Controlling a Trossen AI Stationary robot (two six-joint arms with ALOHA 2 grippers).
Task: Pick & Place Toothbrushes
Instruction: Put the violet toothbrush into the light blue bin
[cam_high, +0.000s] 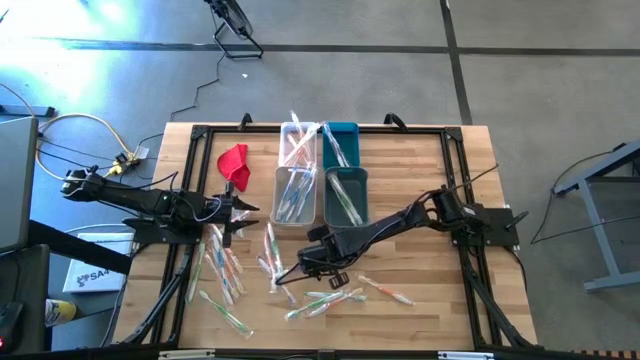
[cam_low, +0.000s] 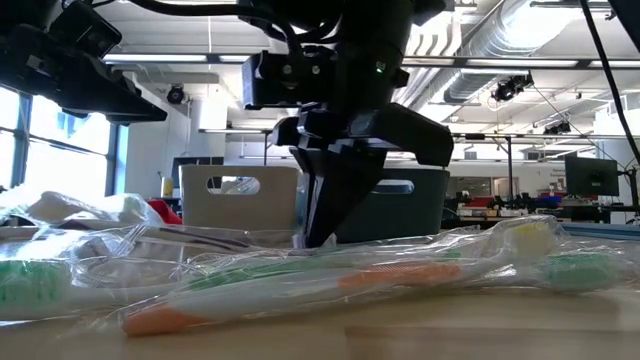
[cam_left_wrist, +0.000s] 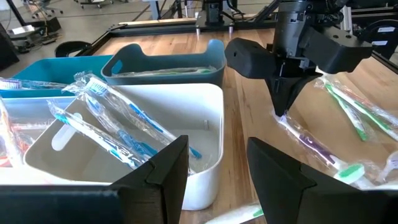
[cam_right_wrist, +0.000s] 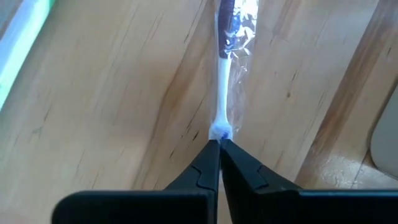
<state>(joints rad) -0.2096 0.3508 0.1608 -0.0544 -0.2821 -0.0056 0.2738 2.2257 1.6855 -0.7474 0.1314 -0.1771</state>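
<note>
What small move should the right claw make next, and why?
Probably lift straight up: the right claw is shut on a toothbrush's end, down at the table, with the bins close by.

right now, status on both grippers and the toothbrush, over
Right gripper shut on a wrapped toothbrush lying on the table. Left gripper open, waiting by the white bin. Loose toothbrushes scattered around.

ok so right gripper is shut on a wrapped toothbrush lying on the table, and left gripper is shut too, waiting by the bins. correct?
One error: the left gripper is open, not shut; the left wrist view shows a clear gap between its fingers. The rest holds: the right gripper is shut on the end of a wrapped toothbrush lying on the table, and the left waits by the bins.
</note>
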